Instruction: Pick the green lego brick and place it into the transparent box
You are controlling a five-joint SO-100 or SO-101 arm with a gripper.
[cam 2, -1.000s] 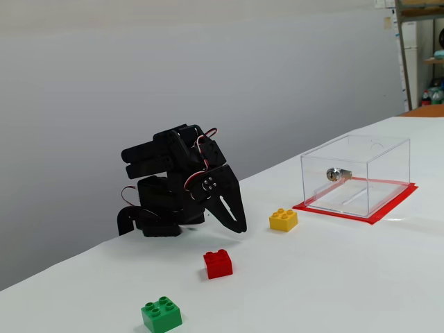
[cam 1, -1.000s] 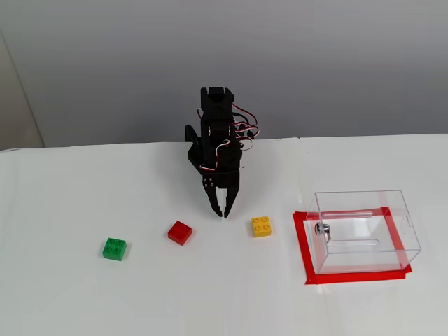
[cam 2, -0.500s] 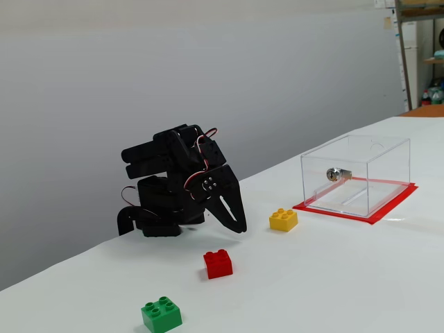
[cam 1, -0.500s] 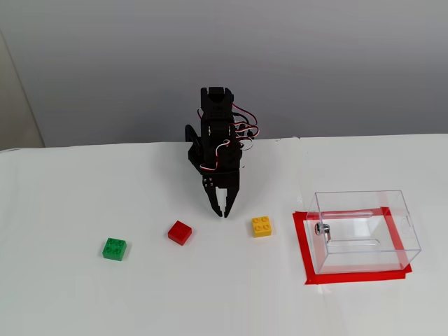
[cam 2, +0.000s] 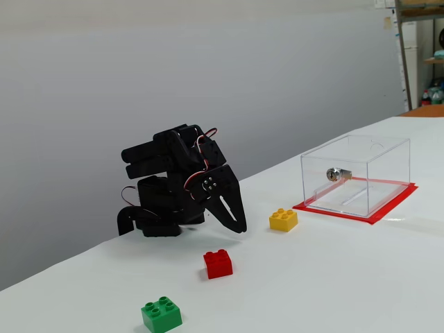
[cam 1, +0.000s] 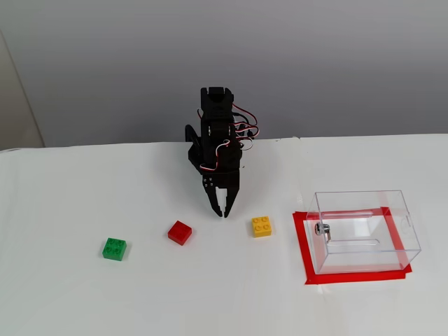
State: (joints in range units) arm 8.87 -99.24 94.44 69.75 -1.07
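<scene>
Green brick (cam 1: 114,248), left of the red brick (cam 1: 180,232) on the table (cam 1: 70,203), far from the box (cam 1: 364,231): likely light, rigid, slick; grasp 2 opposite side faces. Gripper (cam 1: 221,212) closed, empty.

Black blocky arm (cam 1: 215,136) with looping red, white and black cables, ending in a pointed tool (cam 1: 221,212).

Green lego brick (cam 1: 114,249): bright green 2x2, four studs up, flat on the white table, slightly rotated, free-standing. Transparent box (cam 1: 364,232): clear rectangular walls, small metal knob on one side, upright within a red tape outline, well apart from the brick
</scene>
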